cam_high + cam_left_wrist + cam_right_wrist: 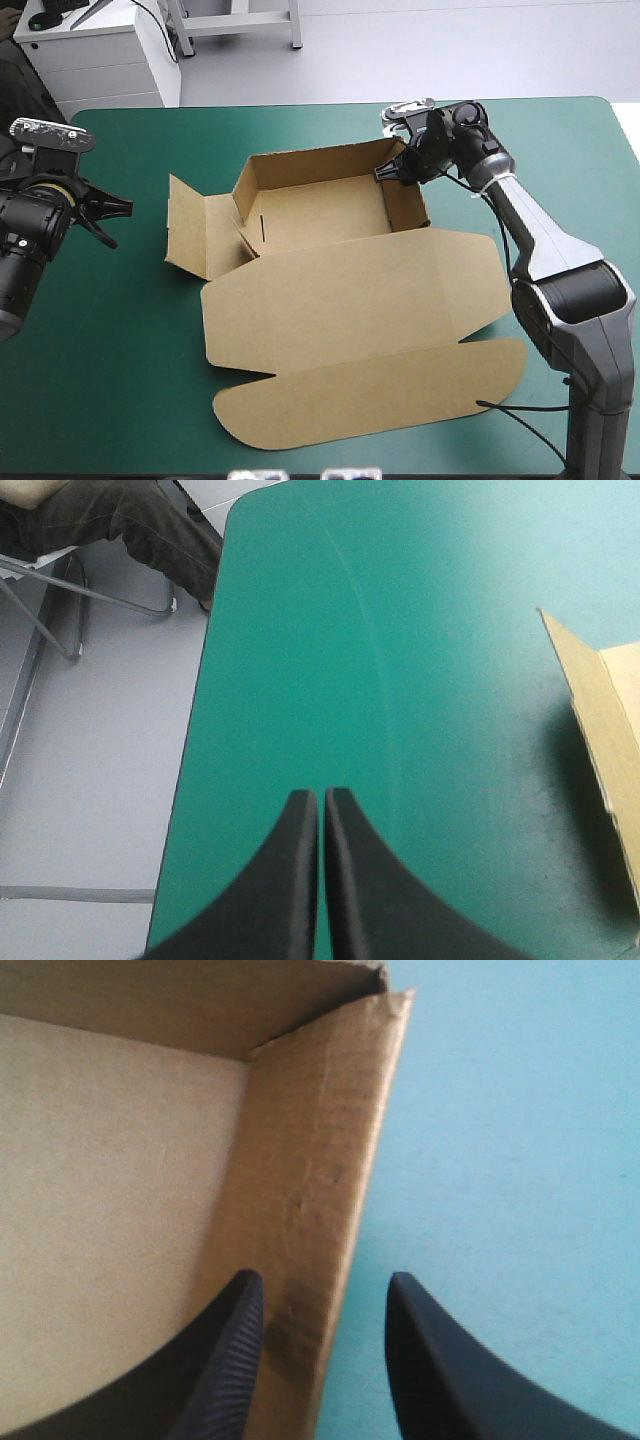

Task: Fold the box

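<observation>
The box (330,262), where's it lying?
— Mid-table on the teal-green cover (120,360), with the tray (320,210) toward the far edge and the lid (360,320) flat on the near side.

And over on the left?
— The left gripper (320,800) is clenched on nothing. It hangs over bare cover, well apart from the left flap (188,235), which lies splayed out, not tucked.

So nothing pins that side.
— That's my worry. Over on the right, the right gripper (322,1278) is spread and straddles the right wall (310,1160), one finger inside the tray and one outside. Whether either touches it, I can't tell.

What goes wrong, then?
— If it squeezes and shoves, I'd guess the whole sheet slides left, since nothing braces it. Or the wall buckles at its crumpled patch. Or the far corner, already gapped, springs apart.
</observation>
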